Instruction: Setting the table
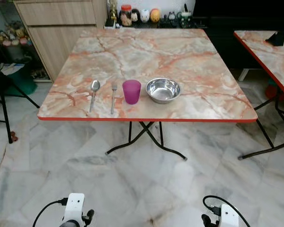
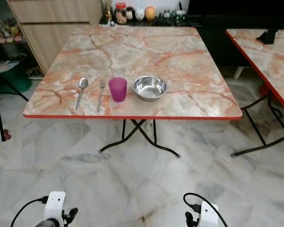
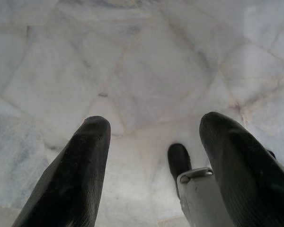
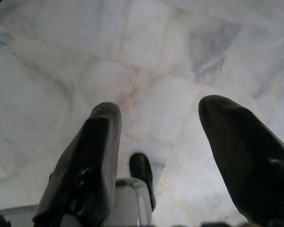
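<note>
Both arms hang low over the marble floor, the left claw and right claw spread wide and empty. The spoon, fork, pink cup and steel bowl sit ahead along the table's near edge, the cutlery's long axes running near-to-far, nearer the left arm.

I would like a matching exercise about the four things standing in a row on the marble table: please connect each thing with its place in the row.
Things:
1. spoon
2. fork
3. purple cup
4. steel bowl

Places:
A. between fork and bowl
B. the robot's far right end
C. the robot's far left end
D. between spoon and cup

Pairs: 1-C, 2-D, 3-A, 4-B
</note>
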Tool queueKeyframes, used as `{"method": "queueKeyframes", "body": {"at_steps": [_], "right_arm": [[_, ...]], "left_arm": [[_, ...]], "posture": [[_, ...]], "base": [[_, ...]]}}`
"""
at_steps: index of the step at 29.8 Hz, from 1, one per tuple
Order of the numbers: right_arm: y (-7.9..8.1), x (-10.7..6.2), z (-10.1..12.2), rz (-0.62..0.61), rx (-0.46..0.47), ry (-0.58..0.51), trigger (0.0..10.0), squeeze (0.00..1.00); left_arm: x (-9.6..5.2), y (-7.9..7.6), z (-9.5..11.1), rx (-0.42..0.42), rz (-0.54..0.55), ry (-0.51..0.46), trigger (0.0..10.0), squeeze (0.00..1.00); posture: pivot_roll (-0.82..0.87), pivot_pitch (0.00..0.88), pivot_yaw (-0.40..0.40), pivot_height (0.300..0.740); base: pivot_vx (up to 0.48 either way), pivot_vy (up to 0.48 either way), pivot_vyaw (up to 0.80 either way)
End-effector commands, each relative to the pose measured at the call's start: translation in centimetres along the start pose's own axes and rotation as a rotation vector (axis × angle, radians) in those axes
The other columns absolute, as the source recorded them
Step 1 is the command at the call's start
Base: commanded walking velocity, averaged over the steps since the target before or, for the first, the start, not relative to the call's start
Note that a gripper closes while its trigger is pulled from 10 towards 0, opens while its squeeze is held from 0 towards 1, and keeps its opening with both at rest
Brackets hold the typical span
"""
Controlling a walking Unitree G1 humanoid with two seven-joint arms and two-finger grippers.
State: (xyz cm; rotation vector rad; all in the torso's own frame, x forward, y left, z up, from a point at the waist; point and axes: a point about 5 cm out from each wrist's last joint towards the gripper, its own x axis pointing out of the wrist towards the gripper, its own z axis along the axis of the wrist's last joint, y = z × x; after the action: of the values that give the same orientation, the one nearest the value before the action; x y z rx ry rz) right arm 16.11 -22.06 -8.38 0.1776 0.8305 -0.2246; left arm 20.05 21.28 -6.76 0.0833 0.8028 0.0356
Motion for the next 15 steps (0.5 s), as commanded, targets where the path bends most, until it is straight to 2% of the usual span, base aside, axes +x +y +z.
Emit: {"method": "queueKeyframes", "body": {"at_steps": [1, 9, 15], "right_arm": [[-0.08, 0.02, 0.14, -0.004, 0.003, -0.008, 10.0, 0.00], [-0.21, 0.05, 0.27, -0.013, 0.012, -0.010, 10.0, 0.00], [-0.02, 0.23, 1.03, -0.010, 0.012, -0.043, 10.0, 0.00]], "left_arm": [[0.05, 0.01, 0.29, 0.019, -0.003, -0.011, 10.0, 0.00], [0.19, -0.19, 0.81, 0.013, -0.005, -0.029, 10.0, 0.00], [0.21, -0.23, 1.06, 0.004, 0.001, -0.049, 10.0, 0.00]], "posture": [[0.01, 0.023, -0.010, 0.740], [0.01, 0.031, -0.016, 0.740], [0.01, 0.040, -0.017, 0.740]], "base": [[0.319, 0.000, 0.00], [0.318, 0.000, 0.00], [0.000, 0.000, 0.00]]}}
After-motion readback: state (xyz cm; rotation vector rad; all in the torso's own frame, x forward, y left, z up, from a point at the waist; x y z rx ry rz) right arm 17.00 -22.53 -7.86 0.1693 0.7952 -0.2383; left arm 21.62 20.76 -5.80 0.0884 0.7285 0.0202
